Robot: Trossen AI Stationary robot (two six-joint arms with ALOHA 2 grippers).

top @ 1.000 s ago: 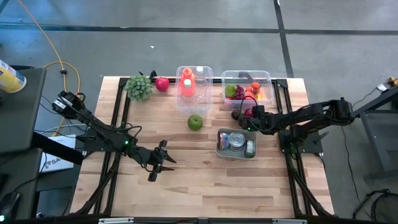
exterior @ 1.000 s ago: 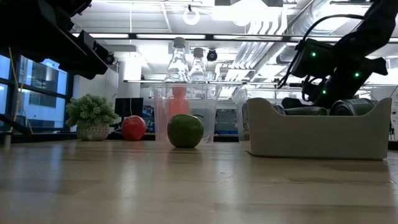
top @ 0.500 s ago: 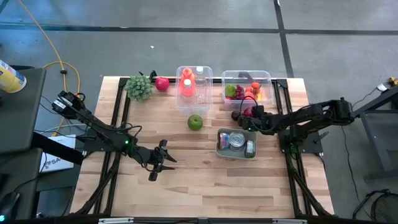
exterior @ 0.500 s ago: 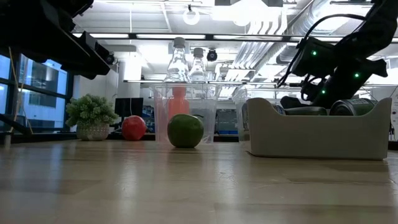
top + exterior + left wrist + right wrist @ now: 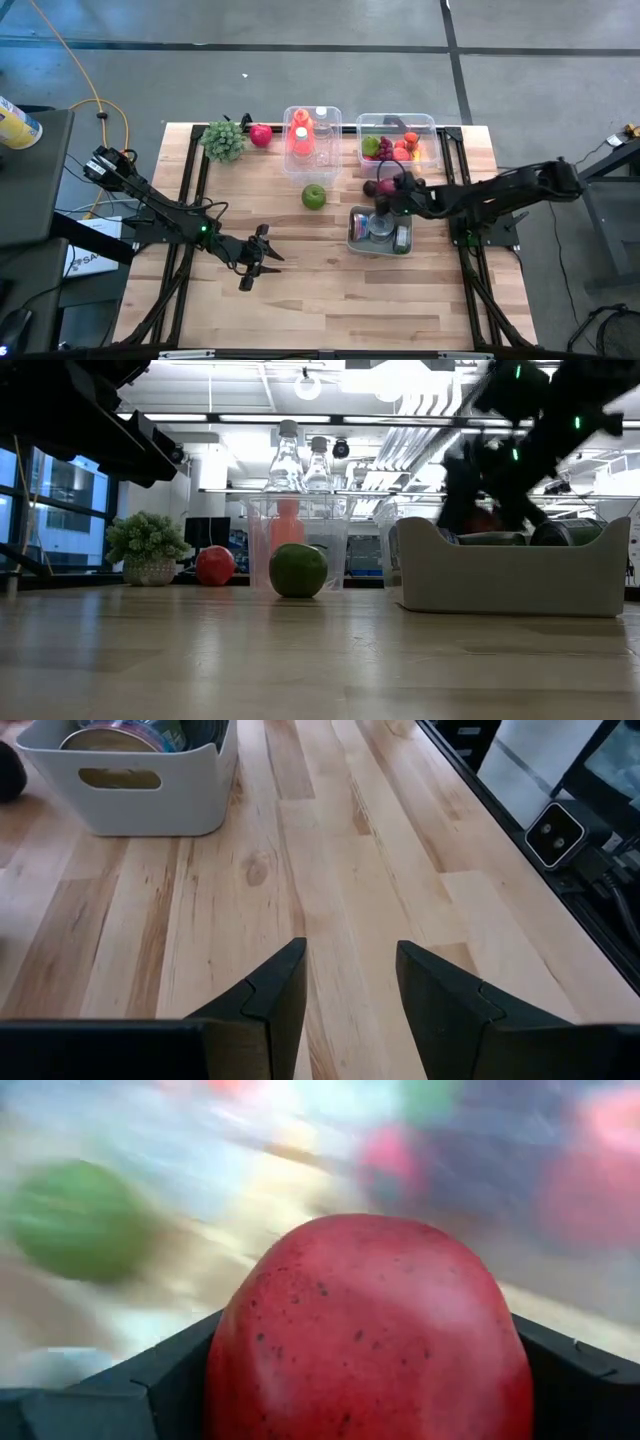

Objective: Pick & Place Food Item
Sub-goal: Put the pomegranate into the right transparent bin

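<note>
My right gripper (image 5: 386, 190) is shut on a red, dark-speckled round fruit (image 5: 365, 1320), just off the far edge of the white bin of cans (image 5: 381, 230) and in front of the clear fruit bin (image 5: 397, 140). The low view shows this gripper (image 5: 482, 510) blurred above the white bin (image 5: 510, 575). A green apple (image 5: 314, 196) sits on the table to its left, and shows blurred in the right wrist view (image 5: 75, 1220). My left gripper (image 5: 255, 260) waits open over the near left part of the table (image 5: 350, 990). My right gripper pinches the red fruit between its two fingers, one finger (image 5: 150, 1380) on each of its opposite sides (image 5: 235, 1360). The fruit fills the gap between the fingers and is lifted clear of the table.
A small potted plant (image 5: 224, 140) and a red apple (image 5: 261, 135) stand near the far left edge. A clear bin with bottles (image 5: 312, 135) stands far centre. A dark fruit (image 5: 369, 187) lies beside the right gripper. The table's near half is bare wood (image 5: 330, 290).
My right gripper, holding the red fruit, has risen and moved toward the table's left, away from the fruit bin. It moves fast and is blurred in the low view. The left arm has kept still.
</note>
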